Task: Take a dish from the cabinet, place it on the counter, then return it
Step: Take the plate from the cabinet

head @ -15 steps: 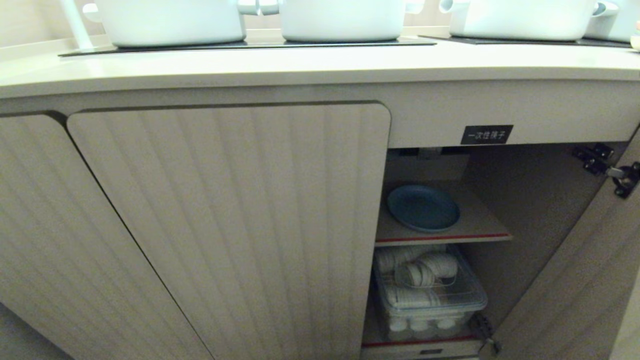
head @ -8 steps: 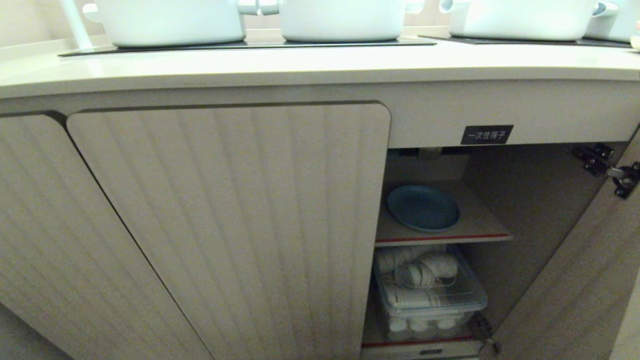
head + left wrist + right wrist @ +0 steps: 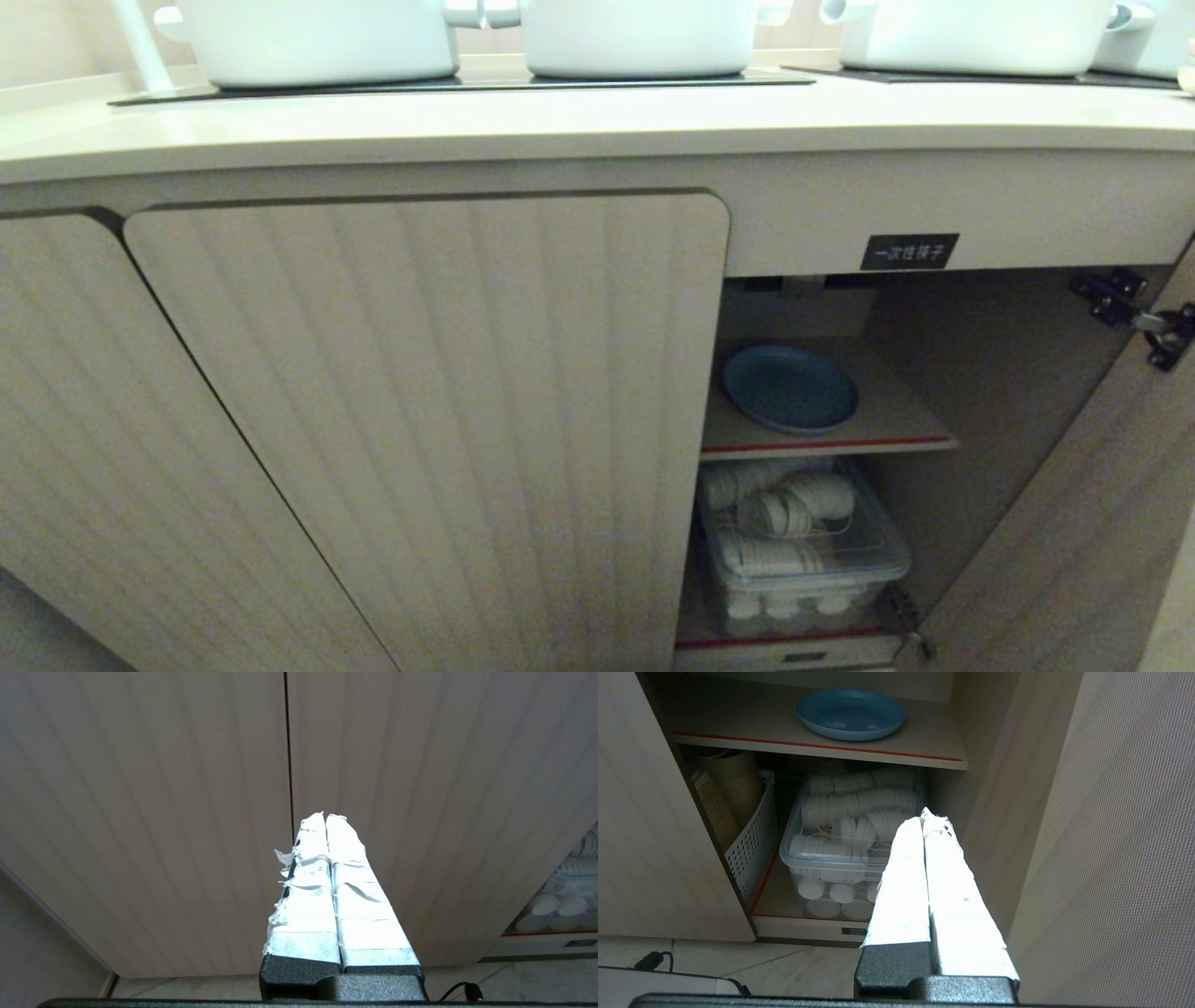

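We are finding the cabinet (image 3: 429, 401) with its right-hand door (image 3: 1083, 523) standing open and its left ribbed door shut. The dish (image 3: 790, 388) is lying flat on the inner shelf (image 3: 896, 425), towards the shelf's left side, behind the red-edged front lip. It is touching nothing but the shelf.

Below the shelf we are seeing a clear plastic bin (image 3: 812, 560) filled with stacked white cups, and, in the right wrist view, a white perforated basket (image 3: 752, 844) just beside it holding tan cups. A small black label (image 3: 908, 251) with white characters is sitting on the rail above the opening.

The counter (image 3: 597, 121) is running across the top of the head view. White pots (image 3: 322, 37) are standing on its black cooktop panels (image 3: 467, 82).

The left gripper (image 3: 325, 816) is hanging in front of the closed ribbed doors, facing the seam between them, its taped fingers (image 3: 303, 891) pressed together and holding nothing. The right gripper (image 3: 924, 812) is hanging in front of the open compartment, pointing towards the bin, well apart from the dish; its taped fingers are likewise pressed together and empty. Neither arm is showing in the head view.
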Available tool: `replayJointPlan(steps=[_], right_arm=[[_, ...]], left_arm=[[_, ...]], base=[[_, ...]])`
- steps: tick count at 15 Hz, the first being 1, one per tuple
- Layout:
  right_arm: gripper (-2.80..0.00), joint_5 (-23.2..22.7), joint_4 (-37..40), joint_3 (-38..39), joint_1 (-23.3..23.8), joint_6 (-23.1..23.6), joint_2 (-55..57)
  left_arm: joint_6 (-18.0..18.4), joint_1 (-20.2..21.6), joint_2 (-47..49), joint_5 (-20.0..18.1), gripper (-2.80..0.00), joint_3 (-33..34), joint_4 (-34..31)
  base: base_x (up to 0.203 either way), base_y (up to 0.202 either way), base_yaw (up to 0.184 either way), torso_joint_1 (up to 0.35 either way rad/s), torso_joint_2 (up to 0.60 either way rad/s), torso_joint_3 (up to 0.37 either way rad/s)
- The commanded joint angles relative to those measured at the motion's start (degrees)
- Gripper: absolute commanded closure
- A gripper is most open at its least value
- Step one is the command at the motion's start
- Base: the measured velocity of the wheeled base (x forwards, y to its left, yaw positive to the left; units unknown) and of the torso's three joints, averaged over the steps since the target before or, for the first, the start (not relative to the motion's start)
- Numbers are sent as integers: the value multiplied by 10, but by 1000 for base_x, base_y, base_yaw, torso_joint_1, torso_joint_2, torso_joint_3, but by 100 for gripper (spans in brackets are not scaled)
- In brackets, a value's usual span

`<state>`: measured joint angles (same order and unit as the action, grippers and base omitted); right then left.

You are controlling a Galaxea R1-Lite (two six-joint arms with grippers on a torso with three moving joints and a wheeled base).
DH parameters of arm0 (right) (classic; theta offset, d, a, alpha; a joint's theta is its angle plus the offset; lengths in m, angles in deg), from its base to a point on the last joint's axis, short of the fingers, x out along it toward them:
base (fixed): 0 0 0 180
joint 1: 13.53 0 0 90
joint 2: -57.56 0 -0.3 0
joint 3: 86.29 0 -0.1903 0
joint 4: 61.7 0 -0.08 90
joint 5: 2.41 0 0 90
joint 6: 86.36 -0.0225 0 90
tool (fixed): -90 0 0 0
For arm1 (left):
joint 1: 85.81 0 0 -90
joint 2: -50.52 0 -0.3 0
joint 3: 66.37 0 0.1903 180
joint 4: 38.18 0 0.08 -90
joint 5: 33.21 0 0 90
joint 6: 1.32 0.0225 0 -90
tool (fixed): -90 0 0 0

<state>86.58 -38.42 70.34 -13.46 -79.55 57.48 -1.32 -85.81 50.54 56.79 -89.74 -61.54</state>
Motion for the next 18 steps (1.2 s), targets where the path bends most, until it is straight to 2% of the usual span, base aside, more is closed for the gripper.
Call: replayJointPlan(steps=[1,18], right_arm=[[0,0,0,0,0,1,1],[0,0,0,0,-1,1,1]], left_arm=[[0,0,0,1,0,0,0],[0,0,0,0,0,0,0]], base=[[0,0,0,0,0,0],[0,0,0,0,0,0]])
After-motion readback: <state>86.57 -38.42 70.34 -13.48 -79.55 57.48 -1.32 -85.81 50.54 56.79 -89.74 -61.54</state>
